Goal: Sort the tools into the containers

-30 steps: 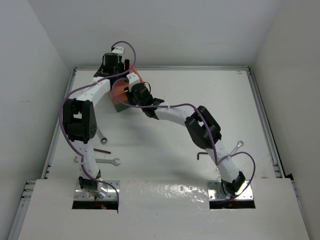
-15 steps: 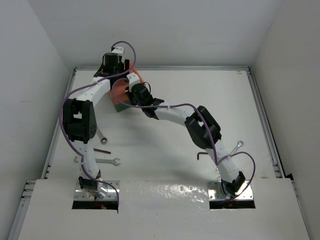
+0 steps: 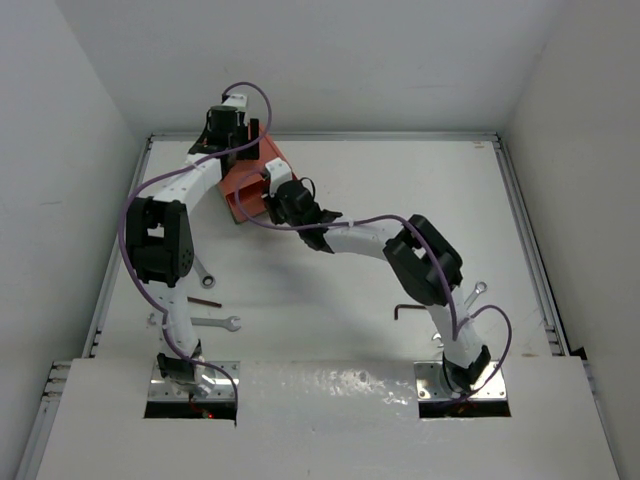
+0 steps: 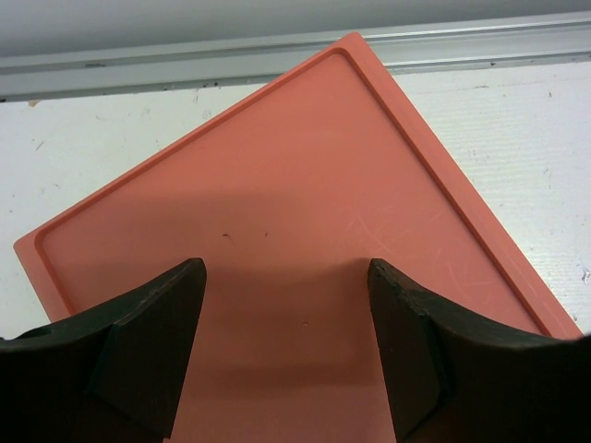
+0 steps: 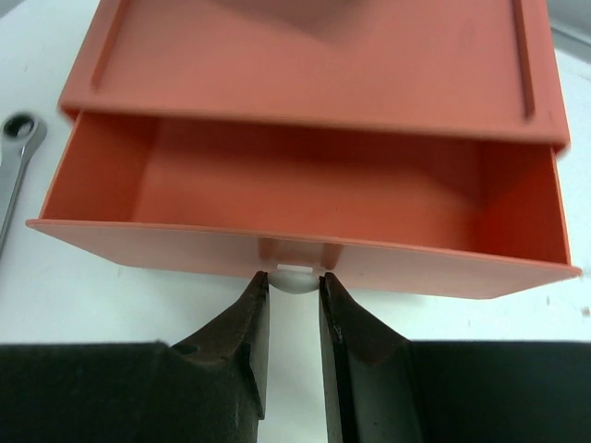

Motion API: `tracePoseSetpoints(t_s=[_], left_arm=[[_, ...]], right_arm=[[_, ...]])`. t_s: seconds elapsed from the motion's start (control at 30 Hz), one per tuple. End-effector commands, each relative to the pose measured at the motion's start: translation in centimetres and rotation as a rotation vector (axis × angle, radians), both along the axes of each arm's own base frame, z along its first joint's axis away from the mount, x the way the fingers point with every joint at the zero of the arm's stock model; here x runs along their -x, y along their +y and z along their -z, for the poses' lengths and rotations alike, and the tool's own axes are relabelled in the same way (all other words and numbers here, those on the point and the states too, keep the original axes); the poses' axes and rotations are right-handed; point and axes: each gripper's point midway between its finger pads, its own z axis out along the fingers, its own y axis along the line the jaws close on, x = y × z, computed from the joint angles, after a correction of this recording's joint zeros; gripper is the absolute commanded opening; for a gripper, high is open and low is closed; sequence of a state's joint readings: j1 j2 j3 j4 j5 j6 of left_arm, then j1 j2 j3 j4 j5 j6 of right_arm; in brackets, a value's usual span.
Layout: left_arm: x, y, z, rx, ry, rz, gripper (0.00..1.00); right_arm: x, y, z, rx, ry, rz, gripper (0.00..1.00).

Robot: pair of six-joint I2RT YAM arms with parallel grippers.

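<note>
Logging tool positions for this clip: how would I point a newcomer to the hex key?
Start at the right arm's base at the table's near edge. Just left of the arm's lowest link lies the hex key, flat on the white table. It is thin, black and L-shaped, unlike the silver wrench on the arm's other side.

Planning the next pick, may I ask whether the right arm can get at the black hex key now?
Probably not yet: the right pincer is shut on the white knob of the orange drawer; the hex key itself lies uncovered.
</note>
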State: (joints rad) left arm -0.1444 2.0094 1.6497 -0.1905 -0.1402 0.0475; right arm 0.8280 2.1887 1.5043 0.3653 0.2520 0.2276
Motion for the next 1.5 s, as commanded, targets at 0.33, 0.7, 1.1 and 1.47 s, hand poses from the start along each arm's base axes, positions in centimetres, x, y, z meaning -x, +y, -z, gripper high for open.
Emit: tracePoseSetpoints(t_s=[0.33, 0.7, 1.1, 1.47], left_arm=[[3.2, 0.3, 6.2, -0.060, 0.235, 0.008, 0.68], [2.2, -0.2, 1.5, -0.043, 0.162, 0.030, 0.76], [5.6, 2.6, -14.1, 0.046, -0.113, -0.144, 0.81], [22.5, 18.5, -5.0, 0.009, 0.379, -0.487, 0.94]], right_arm=[[7.3, -4.5, -1.1, 0.032, -0.005, -0.066, 0.00], [8.9, -4.2, -3.9, 0.061, -0.111, -0.200, 0.61], [12.2, -6.5, -6.2, 0.034, -0.091, -0.250, 0.72], [14.8, -11.2, -4.0, 0.065, -0.061, -0.183, 0.74]])
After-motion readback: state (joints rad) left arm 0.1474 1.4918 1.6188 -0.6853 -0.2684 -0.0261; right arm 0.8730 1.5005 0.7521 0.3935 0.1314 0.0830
